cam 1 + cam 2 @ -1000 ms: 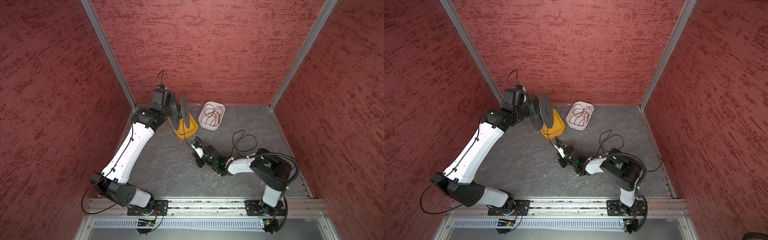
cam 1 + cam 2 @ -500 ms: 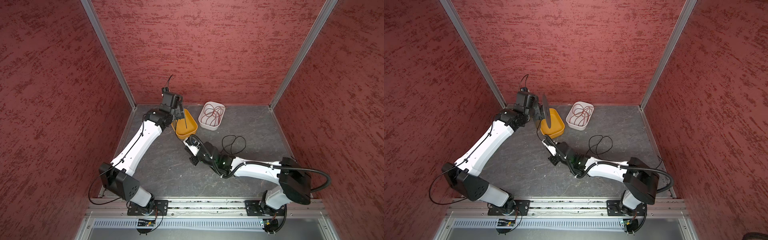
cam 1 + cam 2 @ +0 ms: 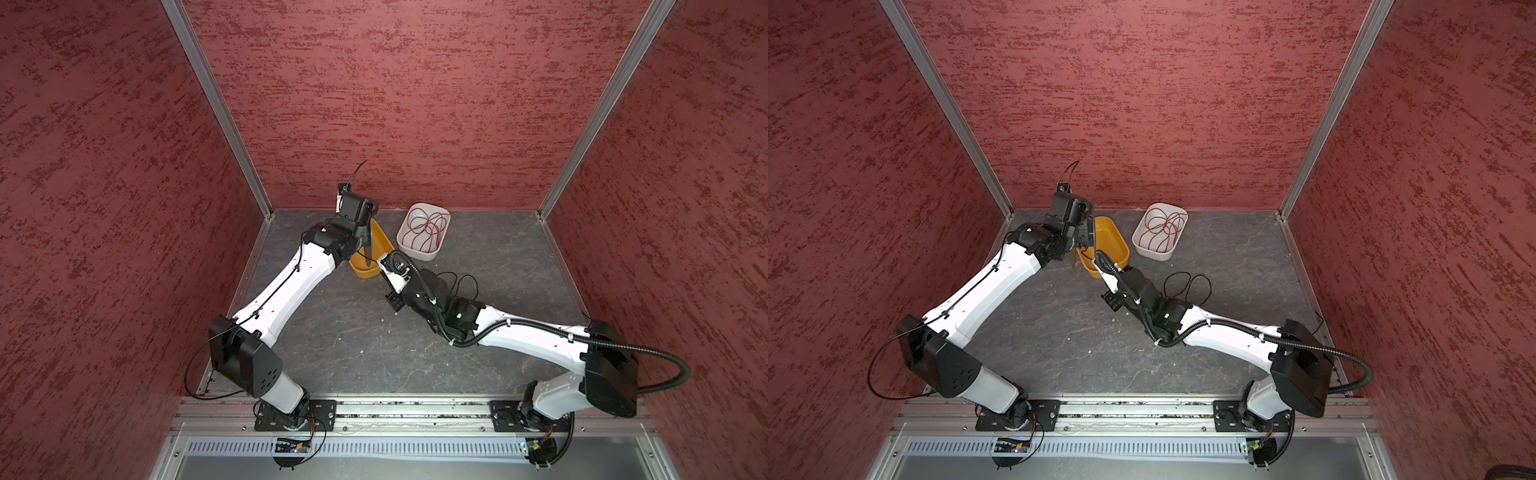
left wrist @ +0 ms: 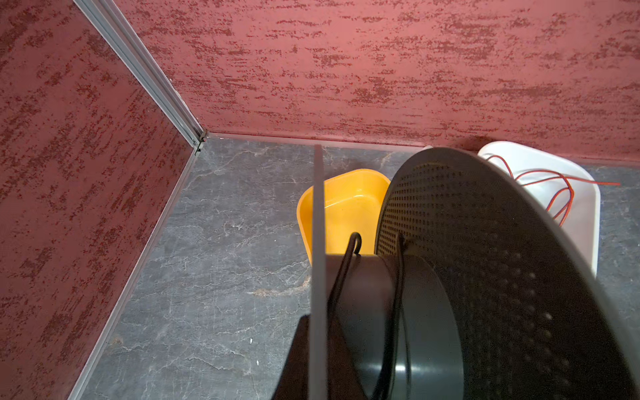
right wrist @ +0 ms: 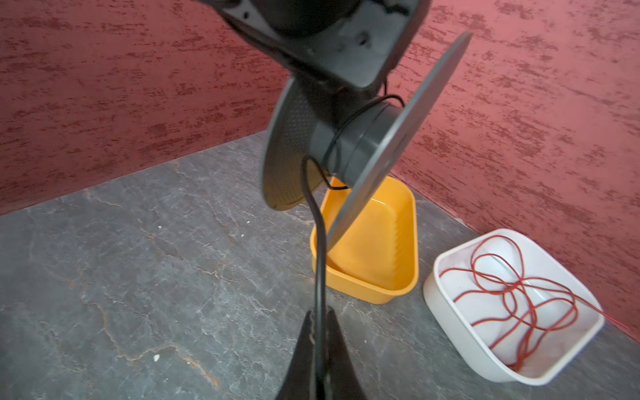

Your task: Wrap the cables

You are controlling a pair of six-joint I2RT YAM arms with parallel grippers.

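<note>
Thin black cable [image 5: 321, 277] looped around grey spool [image 5: 356, 145]

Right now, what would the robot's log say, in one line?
left hand: shut on spool | right hand: shut on black wire | black wire: looped round spool | spool: raised, near yellow tray

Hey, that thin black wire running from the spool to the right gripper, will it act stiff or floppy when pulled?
Probably floppy: the thin black wire curls into a tight loop beside the dark grey plastic spool. Likely light: its loose coils lie slack on the grey table.
</note>
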